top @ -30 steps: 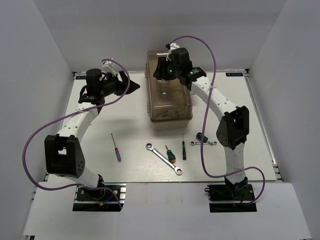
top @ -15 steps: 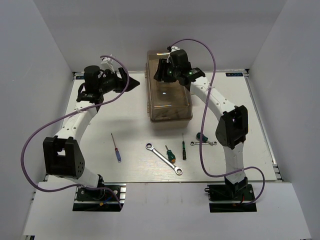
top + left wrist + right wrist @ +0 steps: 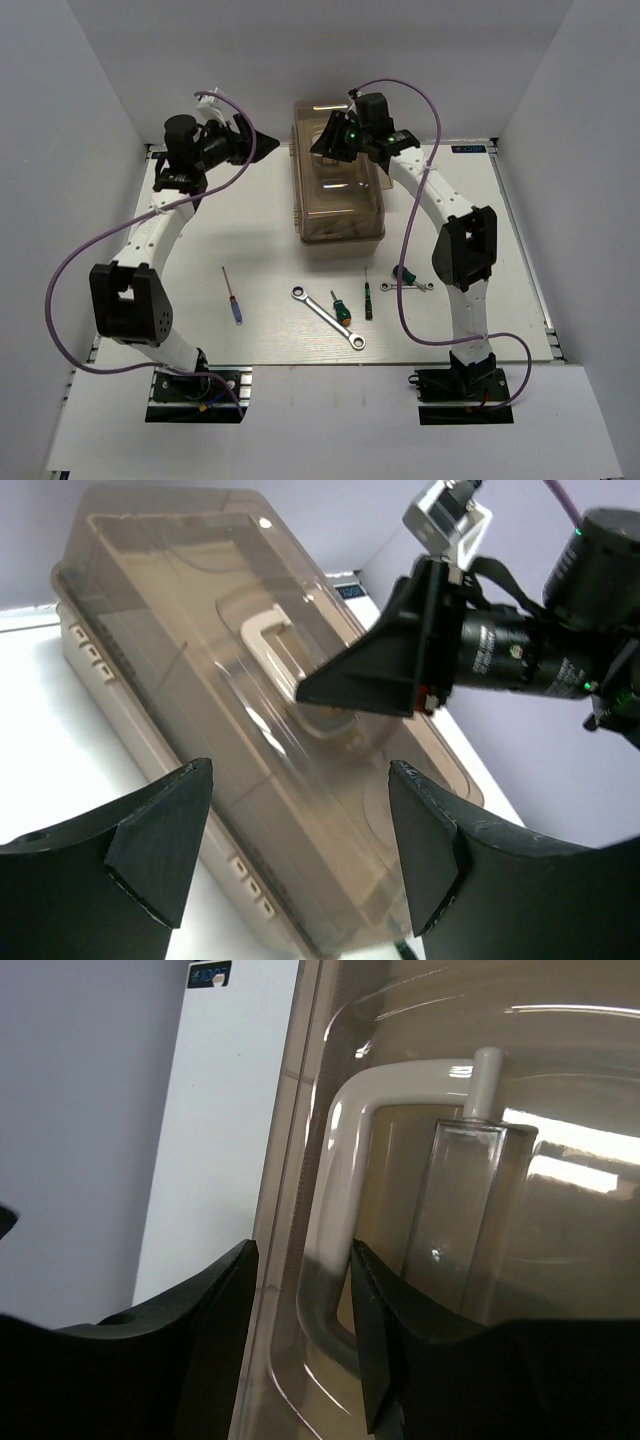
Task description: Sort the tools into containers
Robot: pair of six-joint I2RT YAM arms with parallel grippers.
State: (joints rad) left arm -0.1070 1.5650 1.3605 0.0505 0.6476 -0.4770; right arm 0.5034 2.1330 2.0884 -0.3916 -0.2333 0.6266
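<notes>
The toolbox with its translucent brown lid stands shut at the back middle; no separate trays show. Its white handle lies flat on the lid. My right gripper hovers over the lid's far end, open, with one bar of the handle in the gap between its jaws. My left gripper is open and empty, left of the toolbox and pointing at it. On the table in front lie a long wrench, a short wrench, green-handled screwdrivers and a blue-and-red screwdriver.
A thin dark screwdriver lies beside the green ones. White walls close in the table on three sides. Purple cables loop from both arms. The arm bases sit at the near edge.
My left gripper has risen and swung toward the back wall. My right gripper has turned a little in place over the toolbox lid. The tools have not moved.
</notes>
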